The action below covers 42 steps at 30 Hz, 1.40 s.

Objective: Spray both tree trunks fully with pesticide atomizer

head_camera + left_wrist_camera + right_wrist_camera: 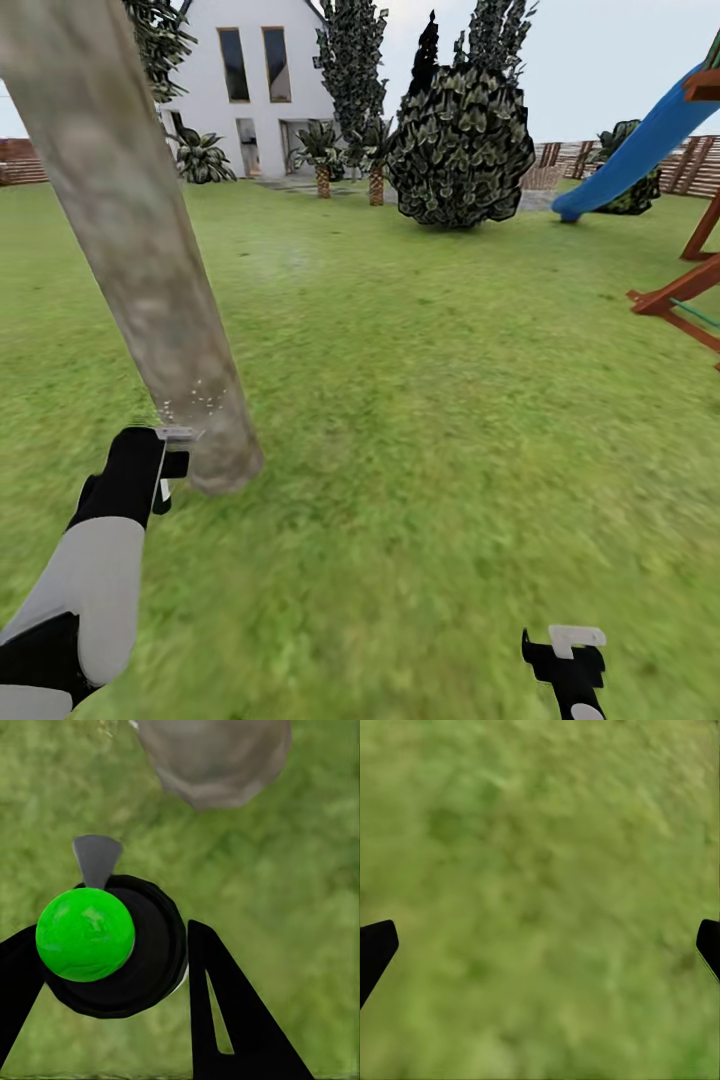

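A thick pale mottled tree trunk [130,250] leans up from the grass at the left, and its base [214,757] also appears in the left wrist view. Fine white pesticide specks [196,398] dot the trunk low down. My left gripper [160,470] is shut on the pesticide atomizer [86,934], a black bottle with a bright green round cap. Its grey nozzle [96,859] points at the trunk's foot, a short way off. My right gripper [565,650] hangs open over bare grass at the lower right, its fingertips [376,945] wide apart.
A big dark bush [460,150] stands mid-lawn ahead. A blue slide [640,145] and red-brown play frame [690,290] are at the right. A white house [250,80], short palms [322,155] and a slat fence [690,160] lie far back. Open grass [430,400] spreads to my right.
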### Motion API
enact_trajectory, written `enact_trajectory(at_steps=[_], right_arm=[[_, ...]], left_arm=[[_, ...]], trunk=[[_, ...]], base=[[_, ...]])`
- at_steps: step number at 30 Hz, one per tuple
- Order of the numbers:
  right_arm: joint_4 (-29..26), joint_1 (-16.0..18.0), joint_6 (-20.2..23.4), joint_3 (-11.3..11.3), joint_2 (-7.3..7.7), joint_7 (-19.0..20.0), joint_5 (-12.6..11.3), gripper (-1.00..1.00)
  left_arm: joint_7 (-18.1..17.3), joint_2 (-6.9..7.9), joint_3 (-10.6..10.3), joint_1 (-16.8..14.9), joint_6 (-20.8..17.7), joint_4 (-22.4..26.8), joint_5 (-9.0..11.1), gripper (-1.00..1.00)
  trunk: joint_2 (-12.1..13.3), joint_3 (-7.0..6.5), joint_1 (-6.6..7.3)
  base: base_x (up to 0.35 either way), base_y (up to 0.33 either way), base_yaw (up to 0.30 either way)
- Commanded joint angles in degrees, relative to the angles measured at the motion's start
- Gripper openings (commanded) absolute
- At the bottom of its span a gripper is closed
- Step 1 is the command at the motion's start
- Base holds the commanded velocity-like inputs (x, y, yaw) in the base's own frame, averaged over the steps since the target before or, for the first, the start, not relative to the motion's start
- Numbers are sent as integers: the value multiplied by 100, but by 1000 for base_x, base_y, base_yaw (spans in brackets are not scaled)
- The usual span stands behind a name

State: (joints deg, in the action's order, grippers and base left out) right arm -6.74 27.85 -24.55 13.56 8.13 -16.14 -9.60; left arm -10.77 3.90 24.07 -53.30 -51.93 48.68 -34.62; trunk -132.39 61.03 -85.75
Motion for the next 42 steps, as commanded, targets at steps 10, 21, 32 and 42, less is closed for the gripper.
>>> enact_trajectory(at_steps=[10,21,32,42], right_arm=[[-3,1,-14,50,-1,-3,-56,100],[-3,1,-14,54,-5,-4,-53,100],[5,1,-14,58,-5,4,-49,100],[-2,1,-14,58,-4,0,-51,100]], left_arm=[[-15,-26,1,4,-1,-34,-62,-100],[21,8,55,323,19,-28,-94,-100],[22,-64,1,452,34,-26,-83,-100],[31,-48,27,580,42,-41,-70,-100]], trunk=[[-2,-2,1],[-2,-2,1],[-2,-2,1],[-2,-2,1]], base=[[152,-208,81],[187,-19,204],[0,-168,115],[126,-225,0]])
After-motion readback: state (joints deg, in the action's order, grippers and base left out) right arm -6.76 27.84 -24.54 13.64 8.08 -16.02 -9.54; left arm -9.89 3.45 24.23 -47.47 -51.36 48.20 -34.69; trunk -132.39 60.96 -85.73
